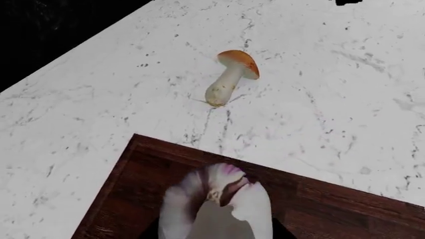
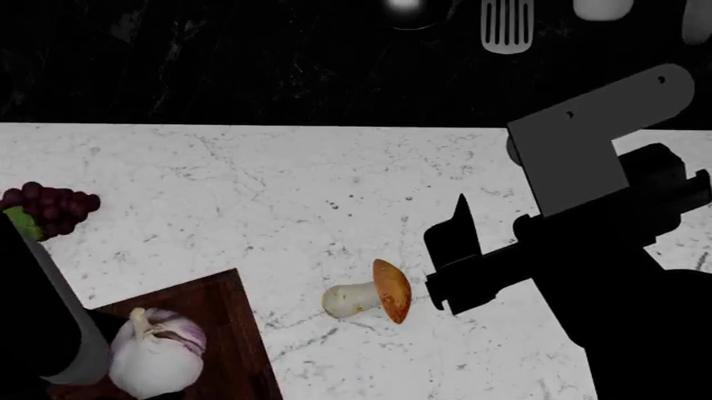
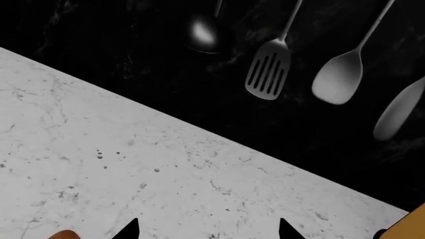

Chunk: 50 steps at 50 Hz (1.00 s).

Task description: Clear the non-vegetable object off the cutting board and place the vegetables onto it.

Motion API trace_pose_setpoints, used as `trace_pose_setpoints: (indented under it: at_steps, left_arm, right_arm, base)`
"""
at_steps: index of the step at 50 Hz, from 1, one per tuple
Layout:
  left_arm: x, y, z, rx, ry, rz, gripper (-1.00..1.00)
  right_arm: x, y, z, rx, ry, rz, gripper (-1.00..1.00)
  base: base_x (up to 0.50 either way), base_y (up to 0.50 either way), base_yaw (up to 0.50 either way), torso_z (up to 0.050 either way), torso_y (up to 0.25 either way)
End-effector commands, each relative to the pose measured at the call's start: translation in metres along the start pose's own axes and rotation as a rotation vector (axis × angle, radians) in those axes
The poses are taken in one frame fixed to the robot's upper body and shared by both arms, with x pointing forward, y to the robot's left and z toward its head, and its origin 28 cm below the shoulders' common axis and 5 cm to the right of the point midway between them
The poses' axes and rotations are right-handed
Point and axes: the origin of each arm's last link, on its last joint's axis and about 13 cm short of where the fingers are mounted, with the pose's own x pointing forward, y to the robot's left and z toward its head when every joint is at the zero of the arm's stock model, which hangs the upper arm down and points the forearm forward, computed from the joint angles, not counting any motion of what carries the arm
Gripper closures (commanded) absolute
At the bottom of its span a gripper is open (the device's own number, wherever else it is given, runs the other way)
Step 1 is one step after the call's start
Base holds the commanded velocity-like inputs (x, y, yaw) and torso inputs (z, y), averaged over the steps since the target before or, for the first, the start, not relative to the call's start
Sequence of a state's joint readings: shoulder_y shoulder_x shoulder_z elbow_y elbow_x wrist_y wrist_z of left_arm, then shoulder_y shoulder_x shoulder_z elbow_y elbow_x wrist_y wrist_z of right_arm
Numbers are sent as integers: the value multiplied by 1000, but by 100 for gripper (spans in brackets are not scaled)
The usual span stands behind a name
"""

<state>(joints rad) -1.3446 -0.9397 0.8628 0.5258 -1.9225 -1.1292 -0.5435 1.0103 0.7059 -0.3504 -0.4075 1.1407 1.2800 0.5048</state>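
Note:
The white garlic bulb point(image 2: 156, 354) is in my left gripper point(image 2: 117, 371) over the corner of the dark reddish-brown cutting board point(image 2: 239, 333). In the left wrist view the garlic point(image 1: 216, 206) fills the space between the jaws and hides the fingertips, with the board point(image 1: 345, 209) under it. The mushroom point(image 2: 373, 296), orange cap and white stalk, lies on its side on the marble counter right of the board; it also shows in the left wrist view point(image 1: 231, 77). My right gripper point(image 2: 456, 258) is open and empty just right of the mushroom. The grapes point(image 2: 50, 207) with a green leaf lie on the counter at far left.
The white marble counter point(image 2: 333, 183) ends at a black back wall. A ladle point(image 3: 202, 32), a slotted spatula point(image 3: 269, 69) and spoons point(image 3: 339, 77) hang on that wall. The right arm's bulk point(image 2: 601, 250) covers the counter's right side.

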Motion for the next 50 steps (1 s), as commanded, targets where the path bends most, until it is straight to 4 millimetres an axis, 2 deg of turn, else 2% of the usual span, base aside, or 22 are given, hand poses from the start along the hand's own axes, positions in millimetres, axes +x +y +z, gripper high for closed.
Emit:
trace_pose_setpoints:
  at_steps: [1, 9, 14, 15, 25, 32, 38, 50]
  left_arm:
    - [7, 5, -16, -35, 38, 35, 100]
    - [13, 6, -28, -53, 69, 49, 100]
    - [15, 7, -28, -56, 71, 55, 100]
    - [15, 7, -28, -56, 71, 55, -100]
    - [8, 4, -19, -52, 44, 49, -100]
    - [-16, -1, 11, -37, -70, 15, -100]
    - [-25, -1, 29, -3, -118, -2, -100]
    - [-16, 6, 72, 98, -105, -114, -100]
  right_arm:
    - [2, 1, -3, 4, 0, 3, -100]
    - [2, 1, -5, 8, -1, 4, -100]
    - [1, 1, -5, 10, -1, 3, -100]
    - [1, 1, -5, 11, 0, 3, -100]
    - [-2, 0, -3, 6, -3, -1, -100]
    - [-2, -1, 2, -1, -8, -5, -100]
    - [-2, -1, -2, 7, -3, -7, -100]
    - [-2, 0, -7, 13, 6, -12, -100]
  base:
    - [0, 0, 0, 0, 0]
    - [0, 0, 0, 0, 1]
    - [0, 0, 0, 0, 0]
    - [0, 0, 0, 0, 0]
    - [0, 0, 0, 0, 0]
    - [0, 0, 0, 0, 0]
    - [0, 0, 0, 0, 0]
    - [0, 0, 0, 0, 0]
